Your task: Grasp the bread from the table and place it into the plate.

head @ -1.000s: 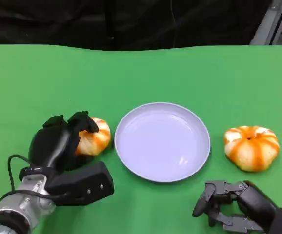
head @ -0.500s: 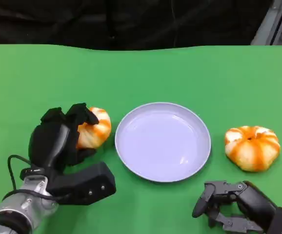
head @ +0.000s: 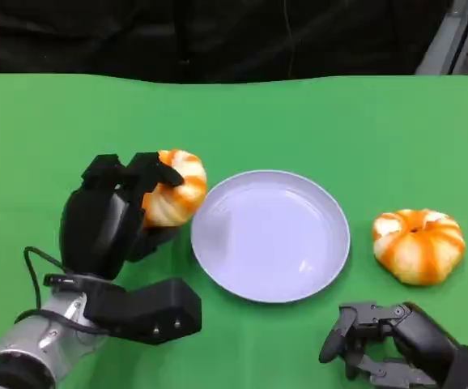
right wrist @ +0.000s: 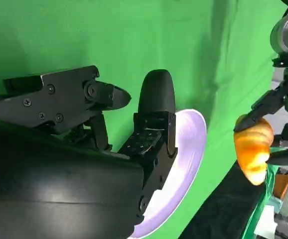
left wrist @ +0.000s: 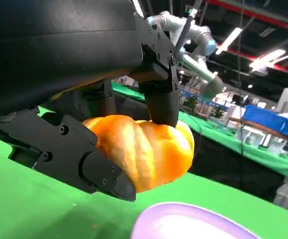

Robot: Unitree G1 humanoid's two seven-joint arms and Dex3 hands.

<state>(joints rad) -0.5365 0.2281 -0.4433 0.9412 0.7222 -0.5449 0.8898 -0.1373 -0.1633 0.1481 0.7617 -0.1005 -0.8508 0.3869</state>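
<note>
Bread (head: 175,192) is up off the green table (head: 315,113) right now, sitting left of centre in the head view, just beside the left rim of the white plate (head: 270,235). Left hand (head: 117,219) is grasping it, fingers (left wrist: 160,97) wrapped over the top and a lower finger tucked underneath, so it looks like a decent pinch and not a sloppy one. The way I'd finish this step: carry it sideways toward the middle of the frame until it's well over the plate's centre, not just hanging over the rim, keep it level, lower it close to the surface and only then let go. Drop it from high up and that round shape will probably roll right off the shallow edge. Right hand (head: 388,344) rests in the lower right corner with nothing in it, fingers loosely apart and hooked downward, well away from the action. Another bread-looking bun (head: 418,245) sits at the right of the frame, beside the plate's far rim, untouched.
</note>
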